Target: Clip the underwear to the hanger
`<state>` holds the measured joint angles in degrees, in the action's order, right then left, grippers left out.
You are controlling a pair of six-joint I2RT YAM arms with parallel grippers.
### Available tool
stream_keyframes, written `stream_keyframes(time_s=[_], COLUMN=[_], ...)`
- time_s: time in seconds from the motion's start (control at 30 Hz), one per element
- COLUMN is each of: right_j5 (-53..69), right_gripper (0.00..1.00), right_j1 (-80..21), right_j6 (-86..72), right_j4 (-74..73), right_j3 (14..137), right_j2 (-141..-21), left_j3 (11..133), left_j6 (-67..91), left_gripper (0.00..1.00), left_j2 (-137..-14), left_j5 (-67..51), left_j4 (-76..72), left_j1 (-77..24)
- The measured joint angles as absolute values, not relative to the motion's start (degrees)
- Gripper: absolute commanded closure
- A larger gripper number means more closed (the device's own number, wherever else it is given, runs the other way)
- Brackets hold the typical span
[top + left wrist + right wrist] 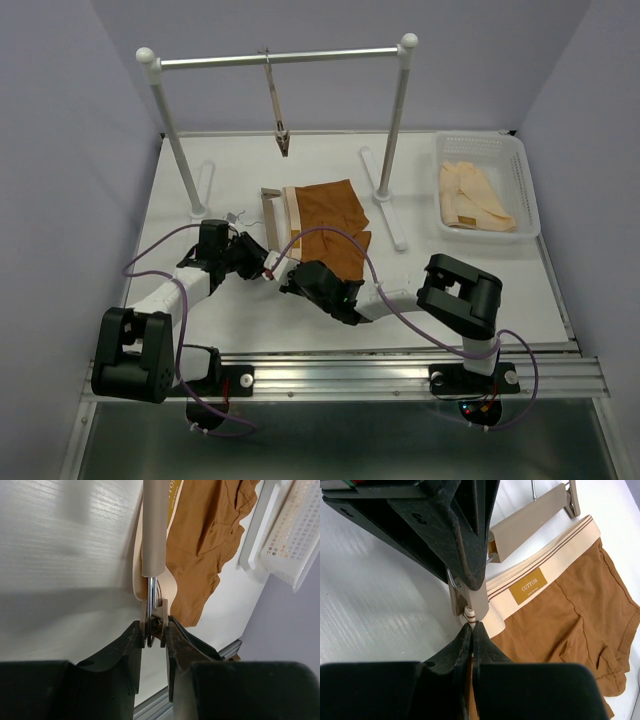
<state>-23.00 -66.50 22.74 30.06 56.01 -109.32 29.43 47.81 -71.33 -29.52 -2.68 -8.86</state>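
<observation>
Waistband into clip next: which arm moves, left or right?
Right, probably. The right tool pinches the underwear by its waistband right at the clip of the hanger, so it can feed the edge in. The left tool grips that clip and should just hold.

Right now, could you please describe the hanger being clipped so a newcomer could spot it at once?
Find the steel rail at the back of the table. Before it lies the brown underwear; the hanger lies flat along its pale waistband, the left gripper pinching its clip. Its twin dangles from the rail.
</observation>
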Motion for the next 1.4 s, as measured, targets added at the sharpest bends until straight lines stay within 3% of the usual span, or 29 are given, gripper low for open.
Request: stream_keyframes(time_s=[0.77,1.4], right_j5=[-12.2,-21.1], right_gripper=[0.98,0.99], right_j1=[-66.6,-67.4], right_j6=[22.0,23.2], right_j4=[30.8,30.6], right_j3=[56.0,56.3], right_j2=[-109.5,-110.3], left_j3=[30.0,31.9], left_j6=[48.2,44.8], left_gripper=[1.00,1.00], left_j2=[-72.5,-72.1], left_j5=[-29.8,-29.3], left_j4=[-1.9,4.5], left_j1=[-8.6,-8.6])
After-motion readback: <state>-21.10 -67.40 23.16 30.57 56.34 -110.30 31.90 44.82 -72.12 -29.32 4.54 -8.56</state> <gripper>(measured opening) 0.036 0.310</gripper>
